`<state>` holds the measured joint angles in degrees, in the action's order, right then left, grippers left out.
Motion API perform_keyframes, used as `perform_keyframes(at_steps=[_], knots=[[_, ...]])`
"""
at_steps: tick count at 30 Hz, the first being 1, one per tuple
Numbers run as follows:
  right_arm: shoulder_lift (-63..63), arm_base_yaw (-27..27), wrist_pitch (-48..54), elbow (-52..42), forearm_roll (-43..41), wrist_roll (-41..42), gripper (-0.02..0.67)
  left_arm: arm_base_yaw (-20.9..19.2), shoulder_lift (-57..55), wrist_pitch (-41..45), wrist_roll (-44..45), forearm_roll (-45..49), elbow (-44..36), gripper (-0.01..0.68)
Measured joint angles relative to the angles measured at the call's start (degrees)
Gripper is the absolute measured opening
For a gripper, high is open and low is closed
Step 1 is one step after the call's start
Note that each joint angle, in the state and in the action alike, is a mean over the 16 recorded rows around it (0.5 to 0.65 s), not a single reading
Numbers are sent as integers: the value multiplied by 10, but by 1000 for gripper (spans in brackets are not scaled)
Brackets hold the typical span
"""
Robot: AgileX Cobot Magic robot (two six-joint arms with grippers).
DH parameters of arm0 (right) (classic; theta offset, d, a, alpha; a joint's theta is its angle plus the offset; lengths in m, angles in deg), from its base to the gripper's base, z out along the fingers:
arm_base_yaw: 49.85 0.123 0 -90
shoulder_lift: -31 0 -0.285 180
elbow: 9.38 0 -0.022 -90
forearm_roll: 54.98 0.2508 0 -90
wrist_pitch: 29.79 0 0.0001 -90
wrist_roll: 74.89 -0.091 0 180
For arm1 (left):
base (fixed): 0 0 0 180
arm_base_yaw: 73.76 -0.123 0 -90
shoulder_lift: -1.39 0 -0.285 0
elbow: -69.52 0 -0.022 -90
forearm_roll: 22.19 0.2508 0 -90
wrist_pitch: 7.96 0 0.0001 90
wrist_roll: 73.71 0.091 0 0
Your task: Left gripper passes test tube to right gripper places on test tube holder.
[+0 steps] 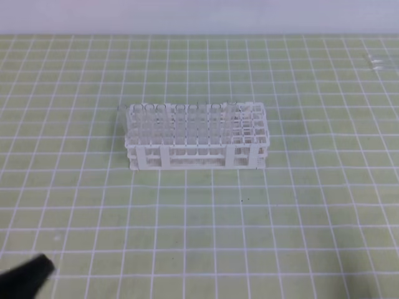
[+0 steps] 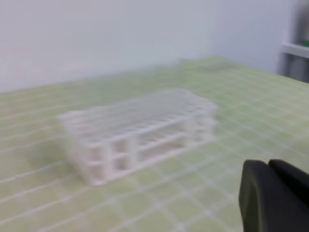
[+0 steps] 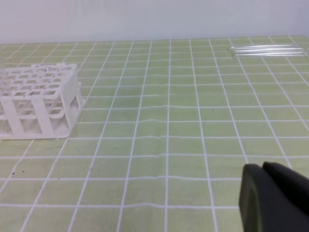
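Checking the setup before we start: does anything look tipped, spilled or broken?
Nothing stands out. The white rack stands upright and whole on the green grid mat. Glass tubes lie flat at the mat's far right edge, with no sign of breakage.

I work at what looks like a laboratory bench set up for testing. The table (image 1: 75,205) under me wears a pale green mat ruled with a white grid, as on a measured work surface. On it stands a white plastic test tube holder (image 1: 196,137), a lattice of small square holes, and far off to my right lie clear glass test tubes (image 3: 268,49) side by side. A plain pale wall (image 3: 145,19) backs the bench, and a blurred grey shelf (image 2: 295,50) shows at one edge.
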<state>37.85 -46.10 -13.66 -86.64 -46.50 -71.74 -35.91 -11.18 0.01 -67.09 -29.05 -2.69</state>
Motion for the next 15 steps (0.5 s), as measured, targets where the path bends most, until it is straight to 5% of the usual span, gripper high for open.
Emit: perform_keyframes(at_steps=[10,15], knots=[[0,0,0,0,0,0,-2,-216,27,22,-23,-12,0,0],[1,0,0,0,0,0,-2,-274,45,49,-33,-20,-1,0]])
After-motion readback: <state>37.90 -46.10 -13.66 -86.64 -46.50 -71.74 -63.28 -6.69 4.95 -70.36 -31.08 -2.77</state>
